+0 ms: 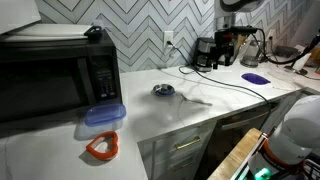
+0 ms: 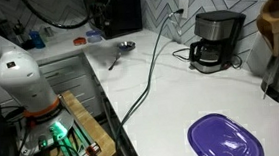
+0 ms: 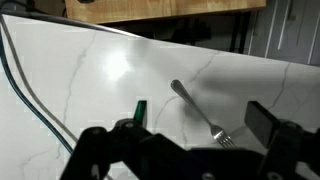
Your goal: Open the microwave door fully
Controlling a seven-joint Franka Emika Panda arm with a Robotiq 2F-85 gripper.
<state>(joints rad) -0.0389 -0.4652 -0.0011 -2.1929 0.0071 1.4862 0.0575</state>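
The black microwave (image 1: 60, 45) stands at the left on the white counter, and also shows far back in an exterior view (image 2: 124, 11). The microwave door (image 1: 40, 88) with its dark glass window is closed, and the button panel (image 1: 105, 75) sits to its right. In the wrist view my gripper (image 3: 200, 118) is open and empty. It hangs above the counter with a metal fork (image 3: 195, 112) lying below, between the fingers. The gripper is well away from the microwave. The white arm (image 2: 19, 77) shows in both exterior views.
A black coffee maker (image 2: 217, 40) stands at the wall. A purple lid (image 2: 225, 139), a small metal bowl (image 1: 163, 90), a blue lidded container (image 1: 103, 115) and an orange ring (image 1: 102, 148) lie on the counter. A black cable (image 2: 149, 67) crosses it.
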